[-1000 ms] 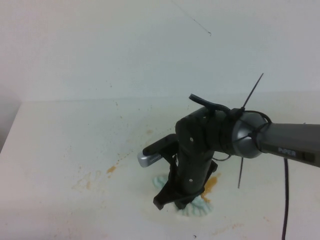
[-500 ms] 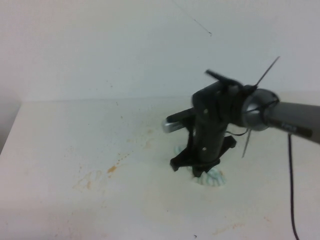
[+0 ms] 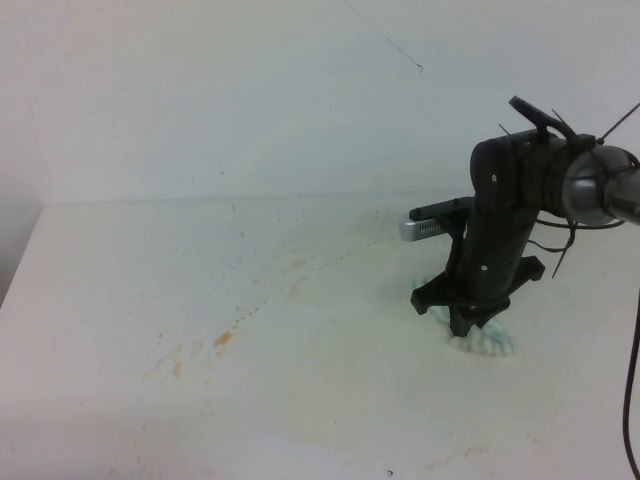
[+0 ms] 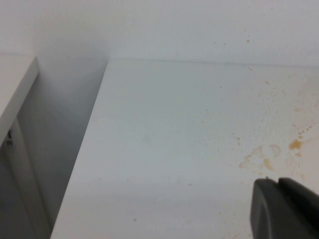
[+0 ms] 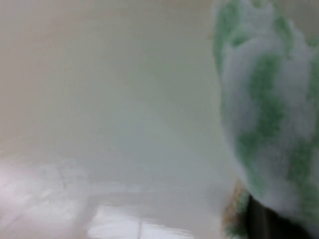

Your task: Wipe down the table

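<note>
At worktop's (image 3: 120,300) right, right pincer (image 3: 470,318) clamps cloth (image 3: 490,343).
Press it down, sweep right; left pincer (image 4: 286,211) waits near left edge, state unclear.

Reaches in from the right with the grey-and-black right arm (image 3: 560,185), wrist bent steeply down. Presses the black right gripper (image 3: 470,318) onto the white worktop's (image 3: 200,300) right part, jaws closed on a green-and-white fluffy cloth (image 3: 492,344). Holds the black left gripper (image 4: 285,205) above the worktop's left side.
</note>
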Robot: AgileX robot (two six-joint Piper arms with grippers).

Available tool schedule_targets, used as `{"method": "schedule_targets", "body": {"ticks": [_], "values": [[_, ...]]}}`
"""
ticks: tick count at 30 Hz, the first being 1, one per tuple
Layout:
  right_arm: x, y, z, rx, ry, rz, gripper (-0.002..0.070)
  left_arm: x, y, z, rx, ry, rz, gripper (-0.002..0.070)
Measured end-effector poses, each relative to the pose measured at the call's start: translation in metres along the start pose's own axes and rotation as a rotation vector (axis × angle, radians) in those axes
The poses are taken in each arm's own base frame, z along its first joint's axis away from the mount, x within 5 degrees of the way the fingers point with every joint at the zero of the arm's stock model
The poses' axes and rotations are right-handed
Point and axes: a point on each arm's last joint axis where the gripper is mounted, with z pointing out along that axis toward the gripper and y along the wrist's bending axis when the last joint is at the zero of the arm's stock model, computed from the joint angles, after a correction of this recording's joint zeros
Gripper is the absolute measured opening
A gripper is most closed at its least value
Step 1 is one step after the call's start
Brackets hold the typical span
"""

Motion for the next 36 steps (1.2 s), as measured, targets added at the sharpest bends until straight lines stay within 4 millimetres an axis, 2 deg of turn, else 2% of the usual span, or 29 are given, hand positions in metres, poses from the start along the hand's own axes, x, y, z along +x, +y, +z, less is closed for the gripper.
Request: {"method": "schedule_targets", "body": {"ticks": [7,15,22,25,30,33,36], "values": [[0.015,-0.001,-0.009,-0.025,-0.089,-0.017,0.0047,0.0,0.0,0.0,0.0,0.0,-0.001,-0.0003],[0.062,-0.015,-0.04,0.007,-0.141,-0.007,0.0046,0.0,0.0,0.0,0.0,0.0,-0.001,-0.0003],[0.069,-0.019,-0.045,0.019,-0.142,-0.007,0.0053,0.0,0.0,0.0,0.0,0.0,-0.001,-0.0003],[0.069,-0.023,-0.045,0.02,-0.143,0.01,0.013,0.0,0.0,0.0,0.0,0.0,-0.001,-0.0003],[0.07,-0.039,-0.046,0.021,-0.144,0.091,0.0424,0.0,0.0,0.0,0.0,0.0,-0.001,-0.0003],[0.071,-0.051,-0.047,0.023,-0.145,0.134,0.0489,0.0,0.0,0.0,0.0,0.0,-0.001,-0.0003],[0.072,-0.059,-0.051,0.025,-0.156,0.154,0.0505,0.0,0.0,0.0,0.0,0.0,-0.001,-0.0003]]}}
